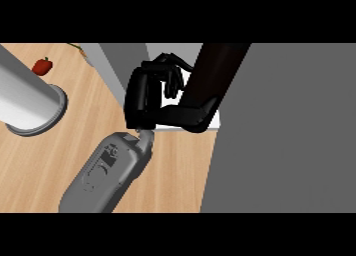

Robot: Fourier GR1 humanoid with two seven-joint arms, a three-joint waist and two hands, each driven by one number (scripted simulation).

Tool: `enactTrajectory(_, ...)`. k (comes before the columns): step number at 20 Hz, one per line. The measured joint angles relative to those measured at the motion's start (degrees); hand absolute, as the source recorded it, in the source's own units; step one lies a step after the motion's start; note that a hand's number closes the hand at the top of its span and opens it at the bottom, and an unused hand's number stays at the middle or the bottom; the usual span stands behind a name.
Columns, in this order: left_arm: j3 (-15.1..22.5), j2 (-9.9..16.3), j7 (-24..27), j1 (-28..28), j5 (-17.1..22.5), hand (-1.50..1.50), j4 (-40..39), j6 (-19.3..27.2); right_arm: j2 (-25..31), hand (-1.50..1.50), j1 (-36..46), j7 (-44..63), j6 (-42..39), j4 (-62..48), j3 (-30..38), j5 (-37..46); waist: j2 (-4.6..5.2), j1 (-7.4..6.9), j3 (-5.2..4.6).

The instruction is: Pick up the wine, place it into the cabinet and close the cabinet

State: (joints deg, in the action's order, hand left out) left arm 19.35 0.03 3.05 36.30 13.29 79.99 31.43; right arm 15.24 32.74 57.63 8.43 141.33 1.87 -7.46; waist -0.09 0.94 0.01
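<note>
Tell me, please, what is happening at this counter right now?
One hand of the robot has its fingers curled round a dark wine bottle, held up beside the grey cabinet. From this view I cannot tell for sure which hand it is, though it comes in at the left, and the other hand does not show. The bottle is off the wooden counter. A small red pepper lies at the far left, next to a tall white cylinder.

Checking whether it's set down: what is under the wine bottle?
A white strip shows beneath the wine bottle. The left hand, fingers curled round it, covers its lower end, so contact cannot be seen.
</note>
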Motion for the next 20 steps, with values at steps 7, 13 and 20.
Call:
enactTrajectory(7, -1.8, 0.7, 3.5, 4.8, -3.5, 1.5, -8.8, -0.9, 0.0, -1.5, -0.4, -0.5, -0.9, -0.4, 0.9, -0.5, 0.07, 0.01, -0.01)
enactTrajectory(13, -2.1, 0.2, 8.8, 7.5, -2.5, 1.5, -17.1, -1.2, -0.4, -1.5, -1.0, -1.8, -1.7, -0.7, 1.7, -0.9, 0.16, 0.15, 0.0)
enactTrajectory(20, -1.3, 0.0, 15.3, 7.8, 1.1, 1.5, -24.2, -0.9, -0.7, -1.5, -0.3, -1.3, -1.7, -0.8, 1.1, -1.0, 0.16, 0.2, -0.02)
